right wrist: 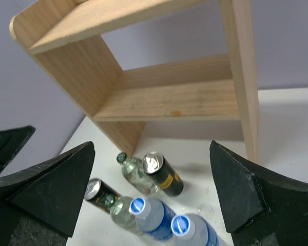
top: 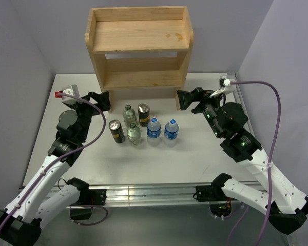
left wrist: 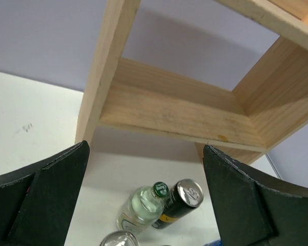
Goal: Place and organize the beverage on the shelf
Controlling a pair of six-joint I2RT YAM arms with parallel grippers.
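Table (top: 205, 154) white | walls (top: 36, 36) pale purple | shelf (top: 138, 37) at back | both jaws wide open, empty

The left arm (top: 51, 164) and right arm (top: 256, 159) are being shown in white shells with black joints. Purple cables (top: 280, 110) are being trailed along both. Black wedge-shaped fingers (left wrist: 46, 200) are being carried by the left gripper (left wrist: 145, 145) and right gripper (right wrist: 151, 143).

The left arm (top: 66, 146) and right arm (top: 241, 143) stretch forward with elbows bowed outward, the left hand (top: 106, 100) and right hand (top: 181, 99) angled inward toward each other, fingers spread wide, holding nothing.
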